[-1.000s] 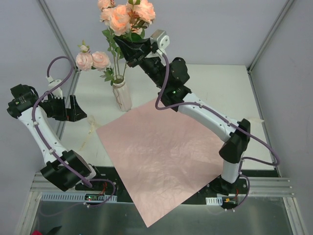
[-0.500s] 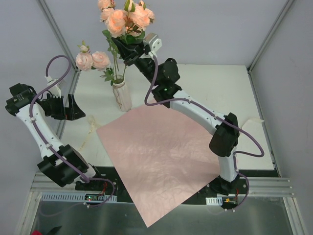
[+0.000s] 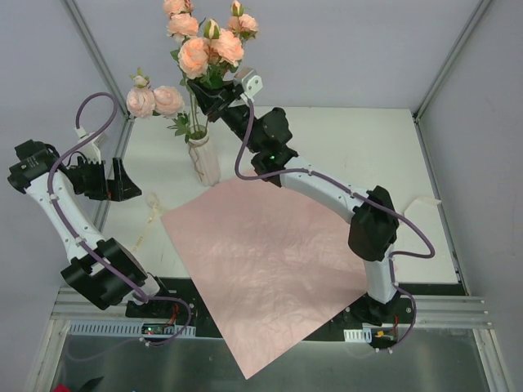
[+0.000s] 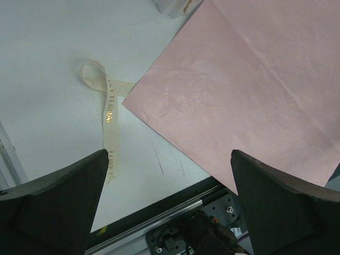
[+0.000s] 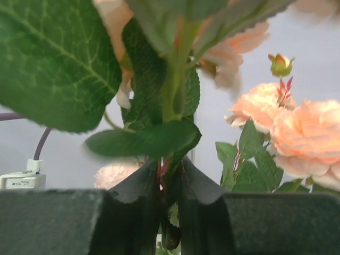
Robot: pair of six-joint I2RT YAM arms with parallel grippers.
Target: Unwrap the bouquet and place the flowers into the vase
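The white ribbed vase point(image 3: 204, 161) stands at the back left of the table with two pale roses point(image 3: 155, 100) leaning out to its left. Above it, my right gripper point(image 3: 214, 91) is shut on the green stems of the flowers point(image 3: 208, 53), a cluster of peach roses held upright. Their thin stems run down to the vase mouth. In the right wrist view the fingers point(image 5: 170, 170) pinch the stem point(image 5: 172, 95) under big leaves. My left gripper point(image 3: 122, 181) hangs open and empty left of the vase. No wrapped bouquet is in view.
The pink wrapping paper point(image 3: 270, 261) lies spread flat from the vase to over the table's near edge, also seen under my left gripper point(image 4: 169, 155) as pink paper point(image 4: 255, 90). A cream ribbon point(image 4: 109, 114) lies loose on the white table beside its corner.
My right arm has carried the flowers a little down over the vase. The left arm has barely moved.
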